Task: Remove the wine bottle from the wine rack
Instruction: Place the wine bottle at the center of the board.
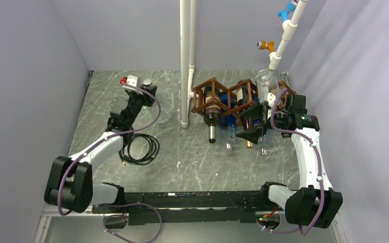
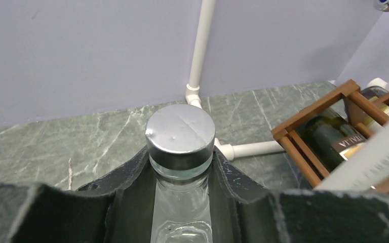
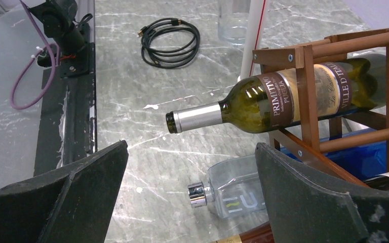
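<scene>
The brown wooden wine rack [image 1: 201, 93] [image 3: 308, 66] [image 2: 304, 119] stands at the back right of the table. In one of its cells lies a green wine bottle [image 3: 253, 101] [image 1: 212, 115], its neck sticking out towards the arms. My right gripper [image 3: 191, 147] [image 1: 253, 122] hangs open just in front of the rack, to the right of that neck, holding nothing. Away to the left, my left gripper [image 2: 181, 152] [image 1: 144, 95] is shut on the neck of an upright clear glass bottle [image 2: 181, 134] with a silver cap.
A clear bottle with a chrome cap [image 3: 233, 197] lies on the table under the rack, beside a brown bottle neck [image 3: 248, 235]. The clear bottle's rear part is blue. A coiled black cable [image 1: 142, 147] lies at the left. A white pipe [image 1: 185, 61] rises mid-table.
</scene>
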`<control>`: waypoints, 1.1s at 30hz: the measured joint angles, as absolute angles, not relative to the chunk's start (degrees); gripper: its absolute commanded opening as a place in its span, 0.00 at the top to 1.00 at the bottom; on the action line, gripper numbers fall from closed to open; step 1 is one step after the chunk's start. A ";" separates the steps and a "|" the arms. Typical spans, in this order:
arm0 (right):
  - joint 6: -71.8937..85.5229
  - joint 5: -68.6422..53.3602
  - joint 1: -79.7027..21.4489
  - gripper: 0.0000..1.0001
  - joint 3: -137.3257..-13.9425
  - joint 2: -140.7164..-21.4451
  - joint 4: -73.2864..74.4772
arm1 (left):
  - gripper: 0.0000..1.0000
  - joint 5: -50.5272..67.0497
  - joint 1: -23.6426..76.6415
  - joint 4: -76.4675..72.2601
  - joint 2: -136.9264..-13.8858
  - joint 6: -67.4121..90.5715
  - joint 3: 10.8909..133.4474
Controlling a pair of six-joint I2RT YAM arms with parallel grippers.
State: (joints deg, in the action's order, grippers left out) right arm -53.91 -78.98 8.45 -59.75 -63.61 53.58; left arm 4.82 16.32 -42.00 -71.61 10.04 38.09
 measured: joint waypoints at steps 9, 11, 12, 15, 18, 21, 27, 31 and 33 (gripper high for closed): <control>-55.07 -78.98 8.45 0.01 -59.70 -63.61 53.93 | 1.00 9.32 13.67 -44.40 -85.97 9.69 47.64; -55.20 -78.98 8.45 0.01 -59.70 -63.61 53.95 | 1.00 10.24 13.30 -44.38 -88.84 9.17 49.93; -55.31 -78.98 8.45 0.01 -59.70 -63.61 53.95 | 1.00 10.76 13.13 -44.36 -90.39 8.75 51.44; -55.48 -78.98 8.45 0.00 -59.57 -63.61 53.98 | 1.00 11.88 12.80 -44.34 -94.19 7.77 55.46; -55.57 -78.98 8.49 0.00 -59.31 -63.61 53.98 | 1.00 12.73 12.53 -44.36 -97.65 6.79 59.48; -55.72 -78.98 8.51 0.01 -59.29 -63.61 54.00 | 1.00 13.50 12.36 -44.60 -101.36 6.24 63.88; -56.16 -78.98 8.51 0.01 -59.29 -63.64 54.02 | 1.00 14.59 12.14 -45.04 -108.12 5.41 71.00; -56.45 -78.98 8.51 0.01 -59.27 -63.64 54.08 | 1.00 14.81 12.08 -44.73 -112.09 5.10 75.37; -56.58 -78.98 8.51 0.01 -59.27 -63.64 54.17 | 1.00 14.79 12.08 -44.62 -114.06 4.93 77.71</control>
